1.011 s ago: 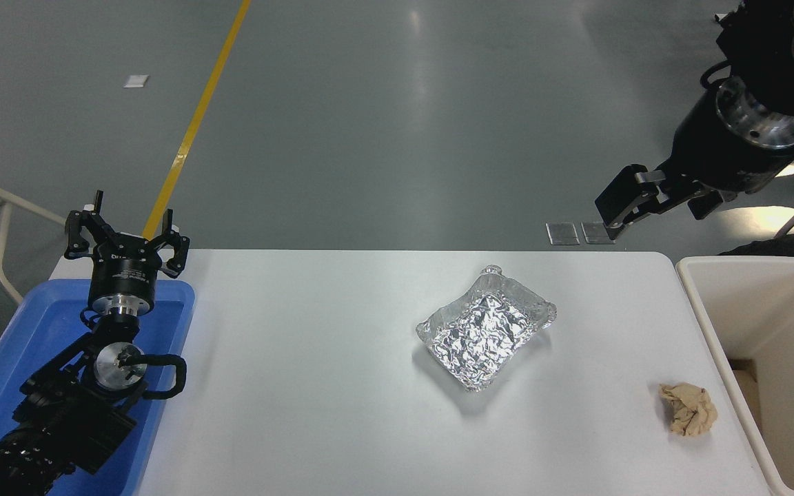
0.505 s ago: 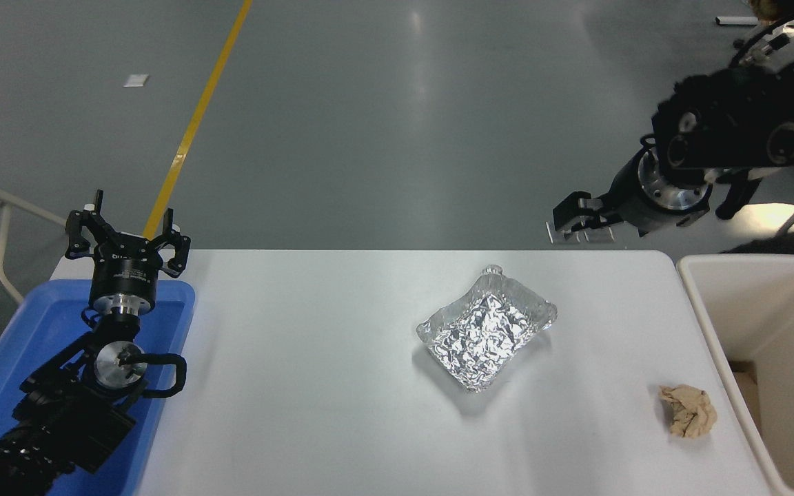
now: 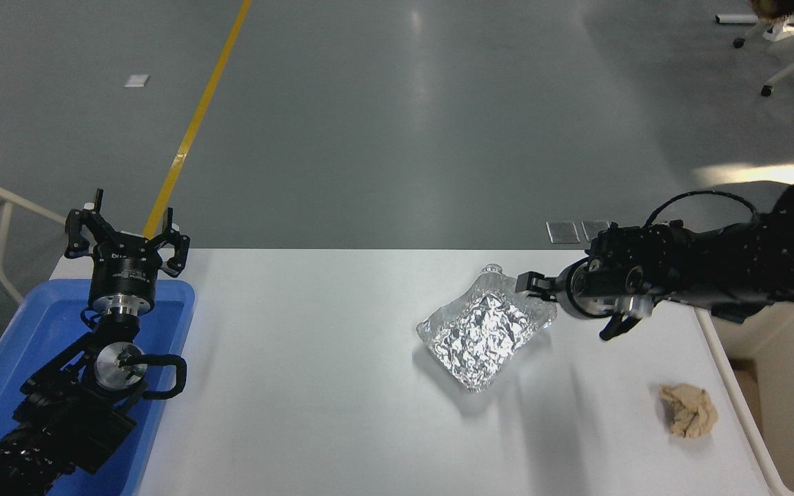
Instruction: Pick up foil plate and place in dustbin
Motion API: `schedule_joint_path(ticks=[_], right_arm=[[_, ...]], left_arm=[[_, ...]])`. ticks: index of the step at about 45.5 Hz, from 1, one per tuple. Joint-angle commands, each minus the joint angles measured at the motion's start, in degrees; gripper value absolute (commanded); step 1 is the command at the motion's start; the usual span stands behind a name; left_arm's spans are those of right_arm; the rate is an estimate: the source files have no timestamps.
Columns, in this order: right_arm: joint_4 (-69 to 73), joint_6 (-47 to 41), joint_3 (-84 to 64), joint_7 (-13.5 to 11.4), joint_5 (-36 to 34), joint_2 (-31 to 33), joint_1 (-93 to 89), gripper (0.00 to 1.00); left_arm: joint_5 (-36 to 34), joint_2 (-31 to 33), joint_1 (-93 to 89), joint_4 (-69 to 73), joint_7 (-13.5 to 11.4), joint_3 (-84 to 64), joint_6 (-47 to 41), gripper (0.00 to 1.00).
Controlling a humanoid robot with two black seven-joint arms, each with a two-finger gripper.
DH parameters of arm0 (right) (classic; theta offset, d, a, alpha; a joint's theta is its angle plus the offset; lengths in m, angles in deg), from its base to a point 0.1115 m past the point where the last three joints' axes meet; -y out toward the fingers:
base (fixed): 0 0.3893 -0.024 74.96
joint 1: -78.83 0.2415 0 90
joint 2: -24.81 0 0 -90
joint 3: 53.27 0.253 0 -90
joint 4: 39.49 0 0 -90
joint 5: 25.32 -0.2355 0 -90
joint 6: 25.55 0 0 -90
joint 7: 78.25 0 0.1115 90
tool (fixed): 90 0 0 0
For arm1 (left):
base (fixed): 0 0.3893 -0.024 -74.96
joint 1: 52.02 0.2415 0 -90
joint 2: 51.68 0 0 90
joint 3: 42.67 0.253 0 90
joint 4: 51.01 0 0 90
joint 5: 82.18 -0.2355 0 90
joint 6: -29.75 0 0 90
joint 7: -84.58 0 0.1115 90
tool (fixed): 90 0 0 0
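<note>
Reaching in from the right, the black right gripper (image 3: 533,283) hangs just beside the far right corner of the crinkled silver foil plate (image 3: 485,328) lying mid-table; its fingers are parted. Partly hidden by the arm, the cream plastic dustbin (image 3: 735,393) stands at the white table (image 3: 300,386)'s right edge. Spread-fingered, the left gripper (image 3: 125,238) sits parked over the blue tray (image 3: 32,331).

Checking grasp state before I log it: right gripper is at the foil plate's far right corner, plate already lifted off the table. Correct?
Not quite. The head view shows the right gripper at the far right corner of the foil plate, but the plate lies flat on the white table, not lifted.
</note>
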Motion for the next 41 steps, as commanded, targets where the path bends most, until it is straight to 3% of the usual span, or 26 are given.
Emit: schedule_joint_path(ticks=[1,6,12,19,21,24,41], right_arm=[[-6.94,1.59,4.4,-0.21,0.28,-2.93,-8.3,0.88],[-7.73,1.59,5.19,-0.21,0.28,-2.93,-9.27,0.77],[-8.0,1.59,7.12,-0.21,0.46,-2.93,-10.15,0.56],[-9.31,1.51,7.74,-0.12,0.46,-2.93,-10.94,0.42],[-9.4,1.51,7.74,-0.12,0.37,-2.93,-10.94,0.32],[-9.4,1.24,7.74,-0.03,0.37,-2.93,-10.77,0.0],[-7.39,0.36,6.86,0.32,0.37,-2.93,-8.14,0.0]], left_arm=[[0.0,0.0,0.0,0.0,0.0,0.0,0.0,0.99],[0.0,0.0,0.0,0.0,0.0,0.0,0.0,0.99],[0.0,0.0,0.0,0.0,0.0,0.0,0.0,0.99],[0.0,0.0,0.0,0.0,0.0,0.0,0.0,0.99],[0.0,0.0,0.0,0.0,0.0,0.0,0.0,0.99],[0.0,0.0,0.0,0.0,0.0,0.0,0.0,0.99],[0.0,0.0,0.0,0.0,0.0,0.0,0.0,0.99]])
